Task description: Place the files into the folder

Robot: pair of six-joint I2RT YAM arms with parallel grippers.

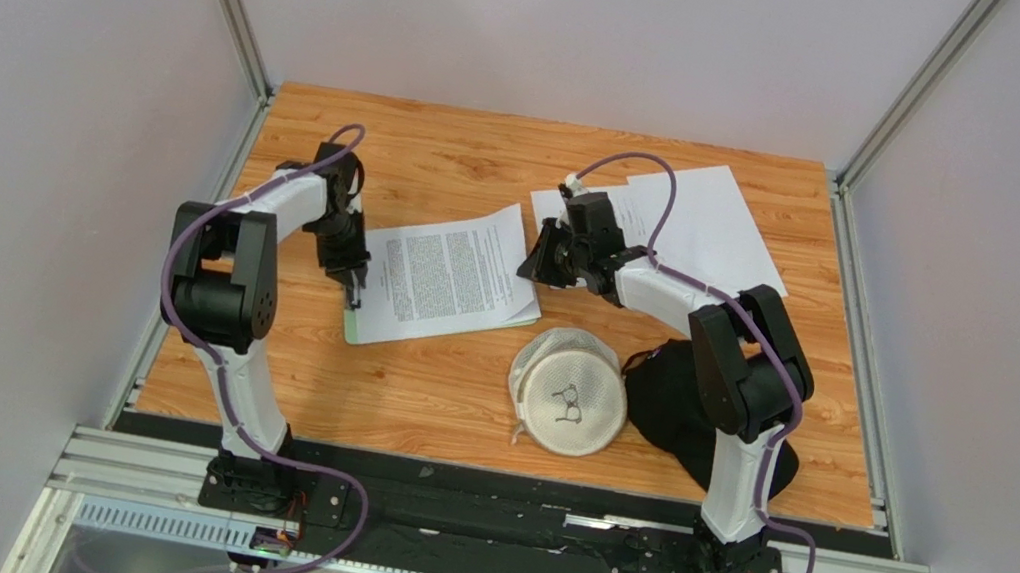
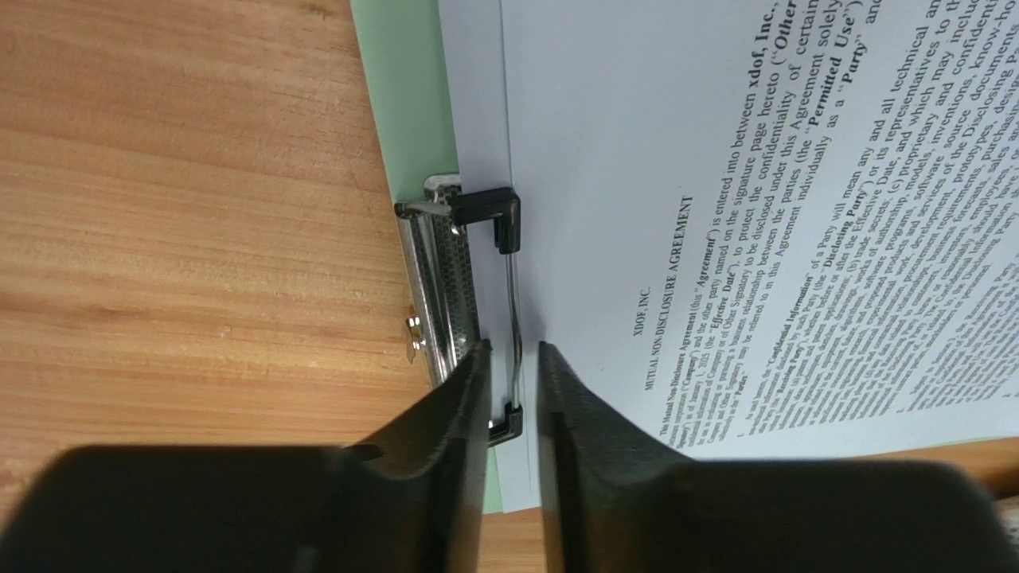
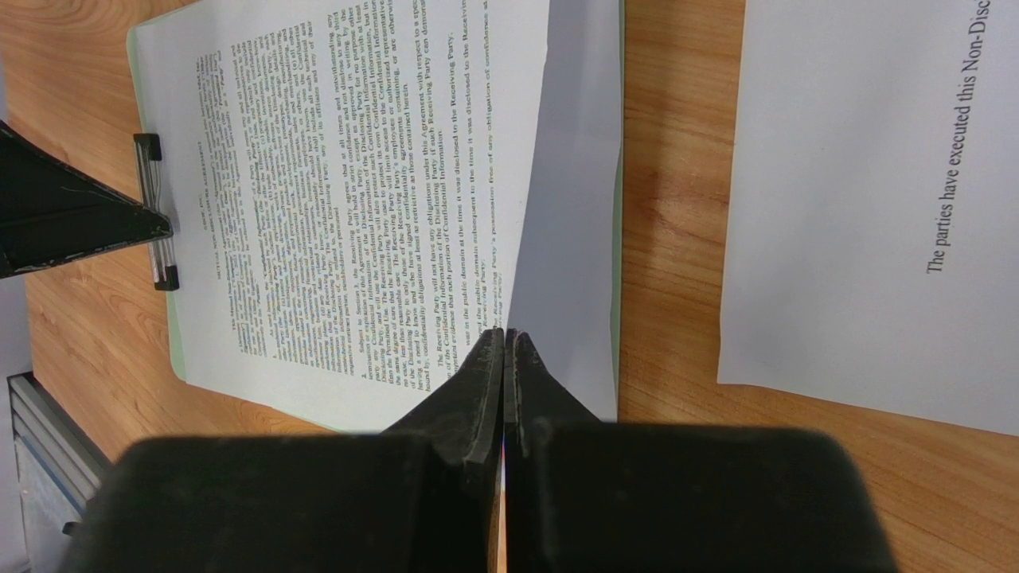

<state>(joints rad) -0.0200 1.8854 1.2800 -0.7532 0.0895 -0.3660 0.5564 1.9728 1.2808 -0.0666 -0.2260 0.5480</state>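
The right pincer [image 3: 505, 338] is clenched on the edge of the printed sheet [image 1: 449, 278], mid-frame, which lies over the green clipboard [image 2: 407, 96]; the left pincer [image 2: 512, 352] stands slightly parted around the clip [image 2: 437, 275]. Unless the clip is lifted, the sheet may buckle against it or skew.

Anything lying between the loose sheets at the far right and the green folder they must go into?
Nothing visible on the table: bare wood separates the loose sheets from the folder. Only the right gripper hangs over that gap, shut on the printed sheet.
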